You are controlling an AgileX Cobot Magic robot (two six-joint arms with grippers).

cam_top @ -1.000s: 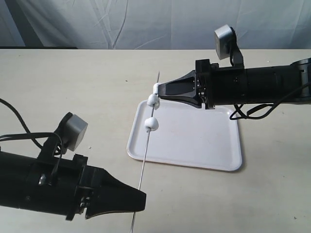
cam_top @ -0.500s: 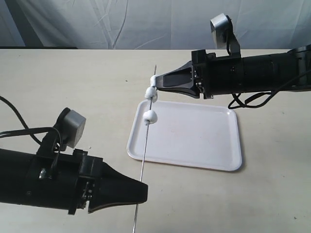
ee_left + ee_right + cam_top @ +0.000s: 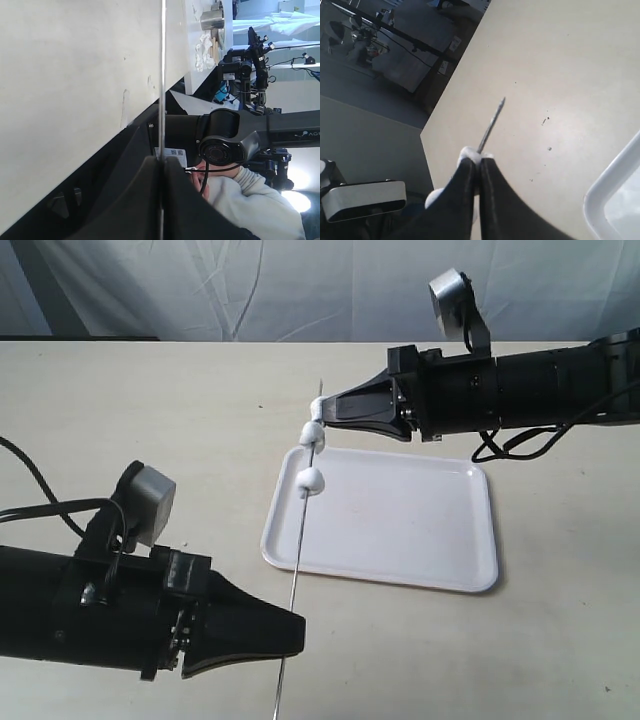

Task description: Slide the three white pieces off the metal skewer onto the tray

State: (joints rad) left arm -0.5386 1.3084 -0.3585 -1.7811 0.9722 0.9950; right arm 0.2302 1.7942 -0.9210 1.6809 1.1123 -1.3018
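Observation:
The metal skewer (image 3: 298, 560) slants above the table's front left, its tip (image 3: 320, 383) pointing away. My left gripper (image 3: 296, 632) is shut on its near end; the left wrist view shows the skewer (image 3: 162, 75) running straight out from the closed gripper (image 3: 162, 162). Three white pieces sit near the far end: top one (image 3: 318, 406), second (image 3: 312, 433), third (image 3: 311, 479). My right gripper (image 3: 324, 416) is shut on the top piece (image 3: 469, 153), with the skewer tip (image 3: 492, 122) sticking out beyond the gripper (image 3: 479, 164). The tray (image 3: 285, 540) lies under the pieces' right side.
A corner of the tray's rim (image 3: 607, 192) shows beside my right gripper. The beige table (image 3: 150, 420) spreads around, and a white curtain (image 3: 300, 285) hangs behind it. Cables trail from both arms.
The skewer, its three pieces and my right gripper have risen together and now sit higher in the exterior view. Both grippers stay shut. The pieces keep their spacing on the rod.

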